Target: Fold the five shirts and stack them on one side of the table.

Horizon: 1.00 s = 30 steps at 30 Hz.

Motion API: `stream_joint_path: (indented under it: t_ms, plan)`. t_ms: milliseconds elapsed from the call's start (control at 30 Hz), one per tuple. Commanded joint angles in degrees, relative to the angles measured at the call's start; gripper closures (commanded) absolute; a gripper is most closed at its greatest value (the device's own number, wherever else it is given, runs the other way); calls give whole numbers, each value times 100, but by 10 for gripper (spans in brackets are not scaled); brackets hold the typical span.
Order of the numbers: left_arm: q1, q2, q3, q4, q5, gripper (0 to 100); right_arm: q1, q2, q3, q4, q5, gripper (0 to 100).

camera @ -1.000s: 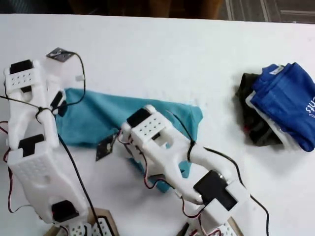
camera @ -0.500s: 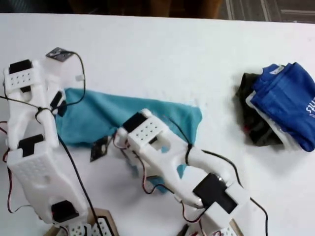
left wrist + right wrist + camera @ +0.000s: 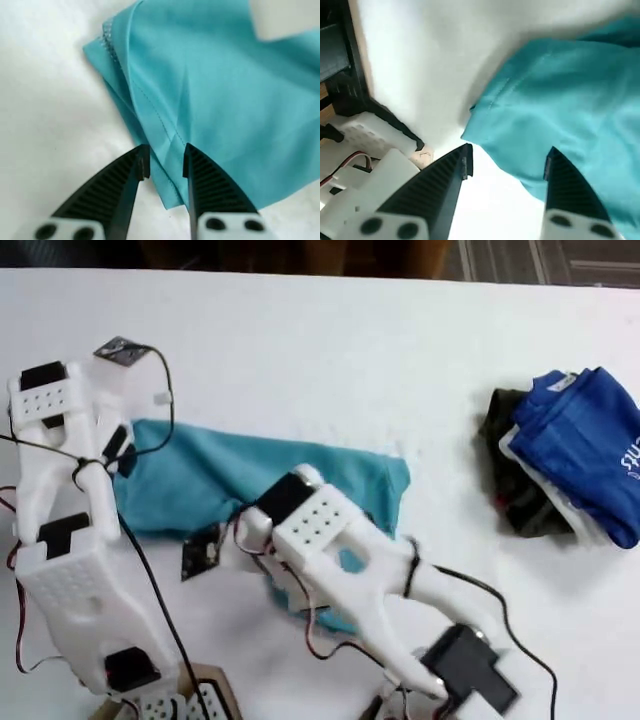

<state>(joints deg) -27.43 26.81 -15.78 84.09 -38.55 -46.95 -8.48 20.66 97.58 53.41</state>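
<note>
A teal shirt (image 3: 190, 480) lies partly folded on the white table (image 3: 330, 360), left of the middle. At the shirt's left edge, my left gripper (image 3: 165, 162) has its fingers close together on the hem of the teal shirt (image 3: 225, 100), with a small pucker of cloth between them. My right arm (image 3: 320, 530) stretches over the shirt's near side. My right gripper (image 3: 507, 162) is wide open just above a loose corner of the teal shirt (image 3: 570, 100), gripping nothing. A stack of folded shirts (image 3: 580, 450), blue on top of white and dark ones, sits at the right.
Both arm bases (image 3: 150, 690) stand at the table's near edge, with cables trailing over the cloth. Bare tabletop lies between the teal shirt and the stack, and along the far side. The table's far edge (image 3: 300, 272) borders the floor.
My right arm has drawn back toward the near edge and swung slightly left over the shirt's near side. The left arm and the stack have stayed where they were.
</note>
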Motion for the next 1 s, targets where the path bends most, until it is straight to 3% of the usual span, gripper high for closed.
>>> stream_joint_path:
  t_ms: [0,100,167,233,367,533,700,967]
  plan:
    - [-35,-53,-224,44,431,862,848,-444,-413,-259,-44,803]
    - [0,-53,-215,62,870,865,1877,-409,-888,-1191,-79,997]
    - [79,-53,-224,79,1108,865,2484,-215,-1055,-2000,-88,950]
    - [167,-35,-198,70,1292,866,2888,189,-1152,-2774,-167,989]
    - [431,53,-295,53,1292,866,3275,1437,-1503,-3679,-246,981]
    - [457,756,-884,114,1248,985,3477,3055,-2602,-3670,-308,981]
    - [413,1908,-2167,624,1248,963,3846,4382,-3859,-3565,-545,981]
    - [185,3771,-5349,1811,1231,963,4145,5956,-6303,-2571,-554,981]
